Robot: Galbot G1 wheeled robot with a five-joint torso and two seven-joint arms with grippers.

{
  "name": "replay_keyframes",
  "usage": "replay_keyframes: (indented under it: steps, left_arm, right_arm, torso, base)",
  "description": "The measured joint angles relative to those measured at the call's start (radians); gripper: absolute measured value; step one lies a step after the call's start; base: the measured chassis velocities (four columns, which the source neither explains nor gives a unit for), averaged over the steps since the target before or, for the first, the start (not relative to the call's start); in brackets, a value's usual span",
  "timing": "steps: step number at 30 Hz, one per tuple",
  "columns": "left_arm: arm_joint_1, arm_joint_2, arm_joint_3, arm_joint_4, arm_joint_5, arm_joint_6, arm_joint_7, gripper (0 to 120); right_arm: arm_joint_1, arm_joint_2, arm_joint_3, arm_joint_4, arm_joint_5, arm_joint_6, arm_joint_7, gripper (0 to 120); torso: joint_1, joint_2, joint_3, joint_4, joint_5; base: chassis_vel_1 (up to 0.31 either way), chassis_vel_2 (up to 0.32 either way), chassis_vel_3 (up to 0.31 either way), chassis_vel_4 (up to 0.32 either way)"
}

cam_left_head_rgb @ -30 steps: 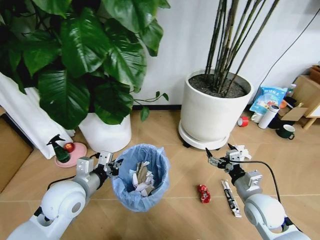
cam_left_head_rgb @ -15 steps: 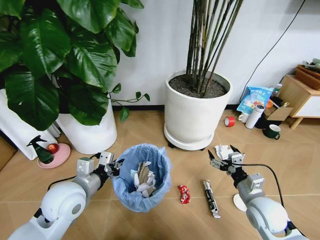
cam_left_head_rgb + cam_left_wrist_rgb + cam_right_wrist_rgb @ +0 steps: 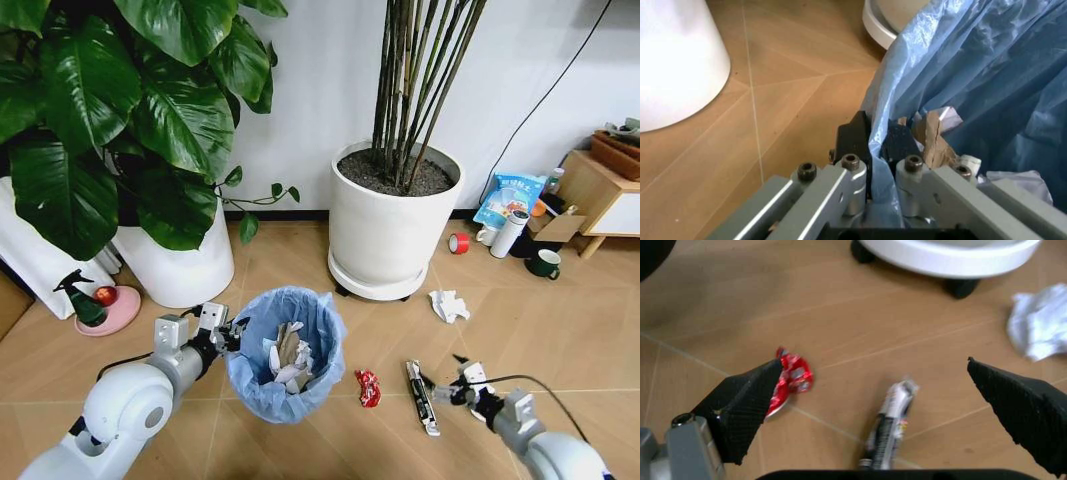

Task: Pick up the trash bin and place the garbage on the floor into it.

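The bin (image 3: 283, 352) is held at its bag-lined rim by the left pincer (image 3: 873, 141), clamped on it. The right pincer (image 3: 890, 410), spread wide, is hung low over the floor (image 3: 300, 260); a dark wrapper (image 3: 887, 424) lies between its tips, long axis running away from it, a red wrapper (image 3: 792, 375) beside.

Head camera looks down from above; wrist cameras sit close, sharing its floor (image 3: 560, 320).

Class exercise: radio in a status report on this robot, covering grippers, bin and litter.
Left gripper shut on trash bin rim. Right gripper open, low over dark wrapper. Red wrapper, paper wad on the floor. Nothing blocking.
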Motion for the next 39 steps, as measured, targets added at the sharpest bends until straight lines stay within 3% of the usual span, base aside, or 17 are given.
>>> replay_keyframes:
  steps: [11,16,29,39]
  left_arm:
    - [-0.001,-0.003,0.000,-0.001,-0.002,0.000,0.001,0]
    - [0.012,0.005,-0.004,-0.004,-0.002,0.000,0.001,0]
    - [0.006,0.018,-0.004,0.001,-0.007,0.000,0.003,0]
    - [-0.008,0.022,-0.004,0.013,-0.014,0.000,0.005,0]
  right_arm:
    - [0.162,0.058,-0.218,-0.179,-0.002,-0.037,0.041,100]
    - [0.206,0.087,-0.269,-0.229,-0.025,-0.032,0.051,100]
    - [0.338,0.181,-0.347,-0.354,-0.029,-0.033,0.060,100]
    - [0.371,0.195,-0.372,-0.406,-0.031,-0.043,0.065,100]
  torso:
    - [0.000,0.000,0.000,0.0002,-0.0003]
    - [0.000,0.000,0.000,0.0001,-0.0004]
    - [0.000,0.000,0.000,0.0003,-0.0003]
    - [0.000,0.000,0.000,0.0001,-0.0003]
  base:
    - [0.000,0.000,0.000,0.000]
    - [0.000,0.000,0.000,0.000]
    - [0.000,0.000,0.000,0.000]
    - [0.000,0.000,0.000,0.000]
